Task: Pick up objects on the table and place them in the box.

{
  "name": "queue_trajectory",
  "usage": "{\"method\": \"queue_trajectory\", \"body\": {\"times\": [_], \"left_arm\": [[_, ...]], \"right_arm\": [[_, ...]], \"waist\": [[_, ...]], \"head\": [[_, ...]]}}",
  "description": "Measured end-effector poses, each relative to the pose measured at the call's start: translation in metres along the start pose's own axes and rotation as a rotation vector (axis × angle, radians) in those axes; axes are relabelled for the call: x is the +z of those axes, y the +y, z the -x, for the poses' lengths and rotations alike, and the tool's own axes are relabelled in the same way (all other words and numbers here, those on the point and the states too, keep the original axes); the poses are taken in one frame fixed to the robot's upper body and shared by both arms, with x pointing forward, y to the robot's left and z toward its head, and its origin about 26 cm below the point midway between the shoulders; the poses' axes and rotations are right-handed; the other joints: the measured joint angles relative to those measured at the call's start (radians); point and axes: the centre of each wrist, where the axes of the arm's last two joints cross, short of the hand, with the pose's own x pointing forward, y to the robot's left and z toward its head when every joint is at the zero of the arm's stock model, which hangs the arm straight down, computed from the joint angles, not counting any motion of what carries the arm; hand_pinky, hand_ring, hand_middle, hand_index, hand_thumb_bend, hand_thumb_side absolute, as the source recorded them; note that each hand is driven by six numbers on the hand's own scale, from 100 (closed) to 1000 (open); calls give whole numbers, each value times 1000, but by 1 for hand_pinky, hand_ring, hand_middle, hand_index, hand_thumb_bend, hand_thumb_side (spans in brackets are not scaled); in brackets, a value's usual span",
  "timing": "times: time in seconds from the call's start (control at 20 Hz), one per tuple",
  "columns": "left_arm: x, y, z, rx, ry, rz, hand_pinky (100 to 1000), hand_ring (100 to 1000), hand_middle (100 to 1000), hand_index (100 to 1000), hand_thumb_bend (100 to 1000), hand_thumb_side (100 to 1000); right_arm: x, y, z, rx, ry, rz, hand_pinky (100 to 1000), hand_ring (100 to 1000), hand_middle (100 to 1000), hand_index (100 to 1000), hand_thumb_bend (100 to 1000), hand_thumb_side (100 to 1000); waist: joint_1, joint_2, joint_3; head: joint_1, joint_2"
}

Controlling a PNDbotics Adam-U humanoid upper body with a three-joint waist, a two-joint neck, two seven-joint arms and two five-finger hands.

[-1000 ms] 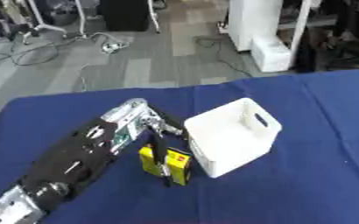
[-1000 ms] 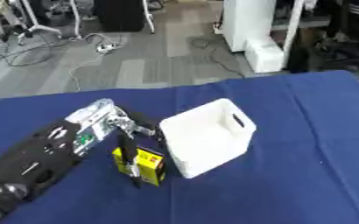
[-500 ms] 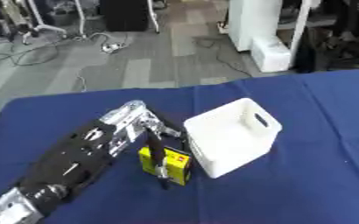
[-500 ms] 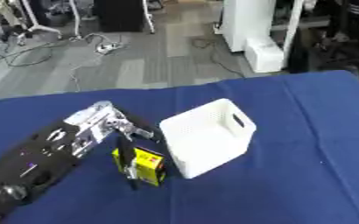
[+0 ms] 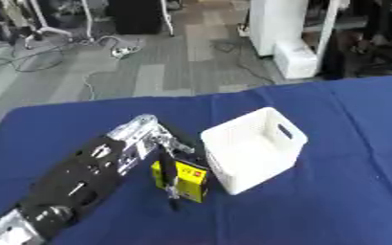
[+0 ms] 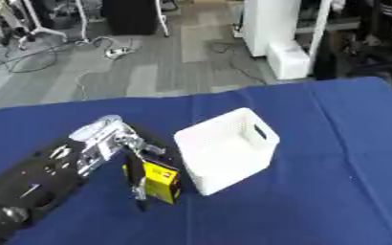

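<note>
Left hand at yellow packet beside white box.
Left hand (image 5: 171, 152) has its fingers curled round the yellow packet (image 5: 186, 180), upright on the blue tablecloth (image 5: 333, 191), just beside the white box (image 5: 254, 148).

The box (image 5: 254, 148) is sitting near the middle of the tabletop (image 5: 342, 191). Just to its left a small package (image 5: 187, 181) is standing, with the left hand (image 5: 168, 152) reaching around it from the left, arm trailing toward the lower left corner.
</note>
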Motion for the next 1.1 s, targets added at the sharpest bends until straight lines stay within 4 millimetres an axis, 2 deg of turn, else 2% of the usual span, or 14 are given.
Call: {"method": "queue_trajectory", "body": {"times": [0.3,0.6,0.65,0.95,1.05,1.1], "left_arm": [[-1,-4,1,6,10,10,875,903,931,909,753,446],[-1,-7,1,9,21,10,843,896,926,908,746,434],[-1,-7,2,10,22,9,804,876,912,906,751,431],[-1,-9,3,13,34,12,736,860,909,897,738,415],[-1,-9,3,11,35,10,691,821,894,892,733,406],[0,-8,3,12,36,7,620,775,877,886,717,388]], "right_arm": [[0,0,0,0,0,0,100,218,154,319,100,1000],[0,0,0,0,-1,-1,100,218,154,319,100,1000],[0,0,0,0,-1,-1,100,218,154,319,100,1000],[0,0,0,0,-1,0,100,218,154,319,100,1000],[0,0,0,0,-1,0,100,218,154,319,100,1000],[0,0,0,0,-1,0,100,218,154,319,100,1000]], "waist": [[0,0,0],[0,1,0],[0,1,0],[0,1,0],[0,1,0],[0,1,0]], "head": [[0,0],[0,0],[-1,0],[-8,0],[-8,0],[-8,0]]}}
